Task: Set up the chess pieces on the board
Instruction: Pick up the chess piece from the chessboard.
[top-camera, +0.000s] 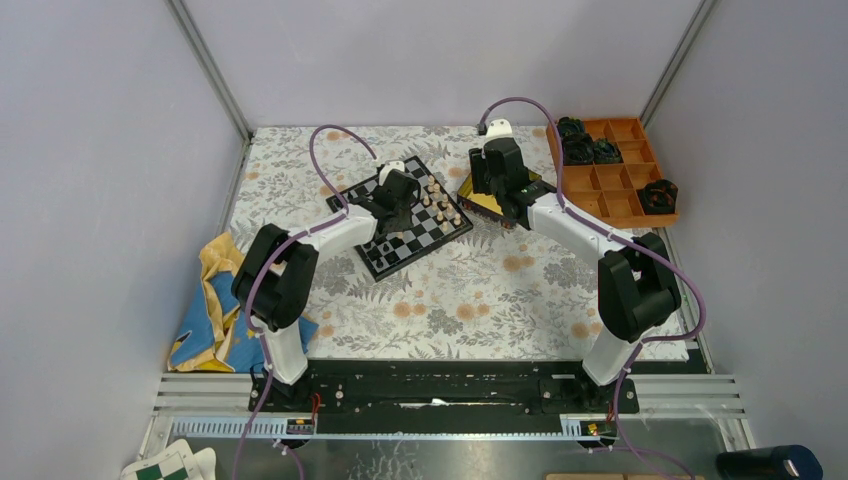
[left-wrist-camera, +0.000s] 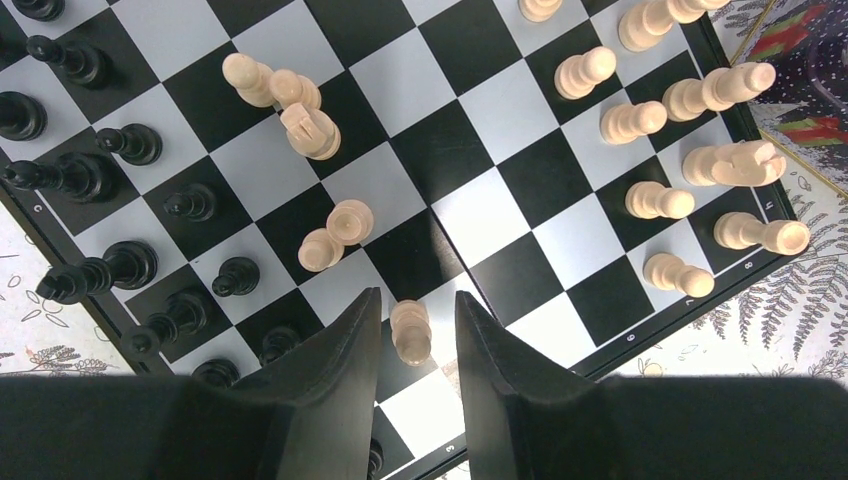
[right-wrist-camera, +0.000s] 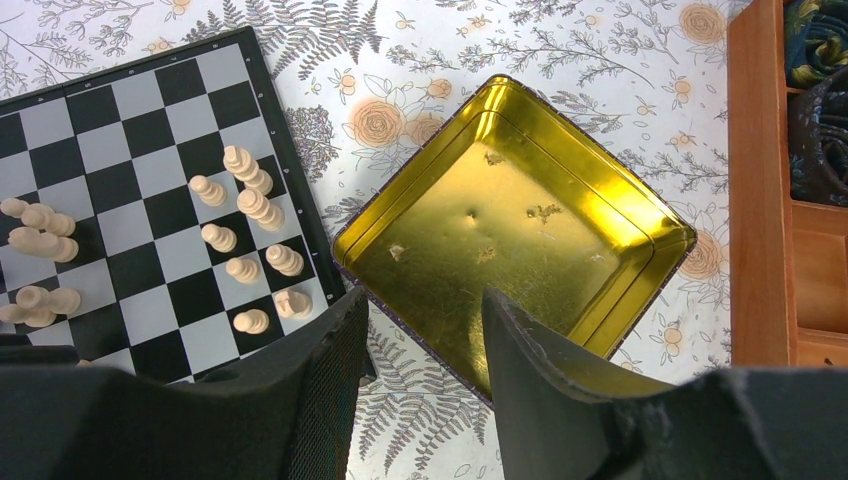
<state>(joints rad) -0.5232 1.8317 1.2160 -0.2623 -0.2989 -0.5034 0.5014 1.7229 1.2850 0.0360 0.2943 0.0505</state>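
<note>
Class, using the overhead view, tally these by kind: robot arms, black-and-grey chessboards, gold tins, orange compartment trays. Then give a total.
Robot arms: 2 (left arm, right arm)
Black-and-grey chessboard: 1
Gold tin: 1
Orange compartment tray: 1
Total: 5

On my feed the table (top-camera: 470, 330) sits boxed in by plain pale grey walls, a back wall (top-camera: 440, 50), a left wall (top-camera: 90, 180) and a right wall (top-camera: 780, 150), which meet at slanting aluminium posts (top-camera: 212, 70). A floral cloth (top-camera: 300, 160) of grey ferns and orange blooms covers the table. The light I get is soft and even, with faint shadows, and ribbed aluminium rails (top-camera: 200, 400) run along the near edge.
</note>
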